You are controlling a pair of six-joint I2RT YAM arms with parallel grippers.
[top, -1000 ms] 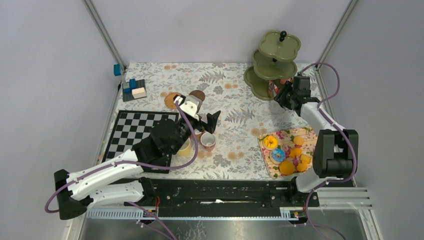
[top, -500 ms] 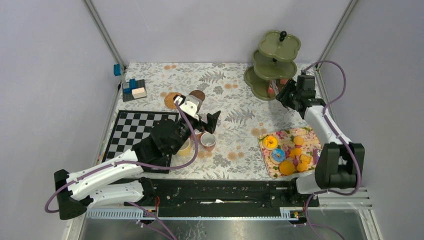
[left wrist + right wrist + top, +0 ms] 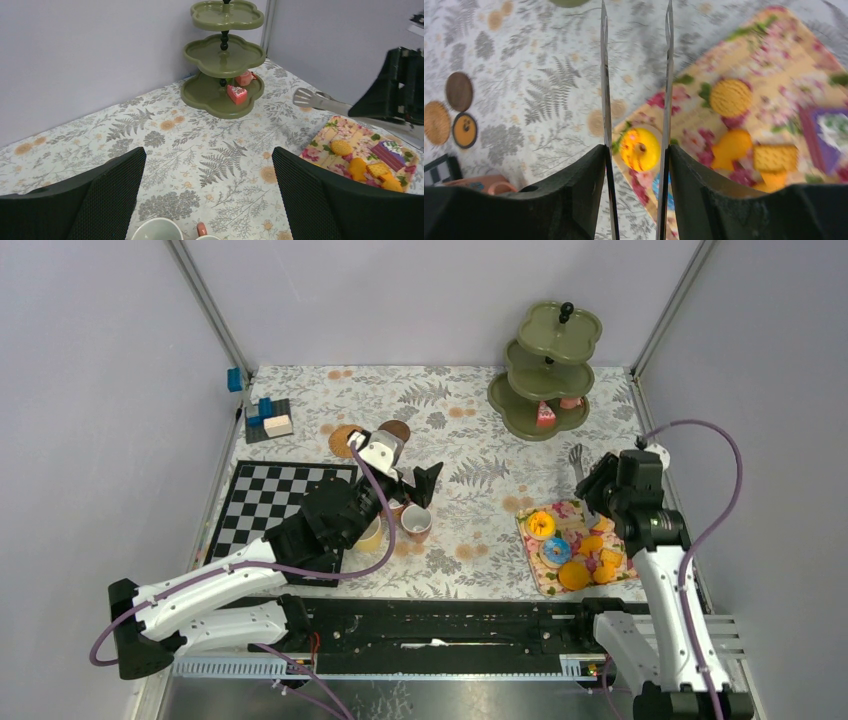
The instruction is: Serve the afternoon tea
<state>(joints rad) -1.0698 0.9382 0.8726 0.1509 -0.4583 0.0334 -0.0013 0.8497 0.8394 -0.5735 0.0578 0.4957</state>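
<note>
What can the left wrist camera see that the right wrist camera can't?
Only the left wrist view shows the three tiers of the green stand, with two pink cakes on the bottom tier.

Only the right wrist view shows the round coasters, the yellow donut seen between the blades of the tongs, and a corner of the chessboard.

Both show the tongs, the flowery tray, a round cookie, the purple cake and the fern cloth.

Cakes (image 3: 545, 415) lie on the stand (image 3: 512, 406), lowest tier; mugs (image 3: 415, 524) well left.
</note>
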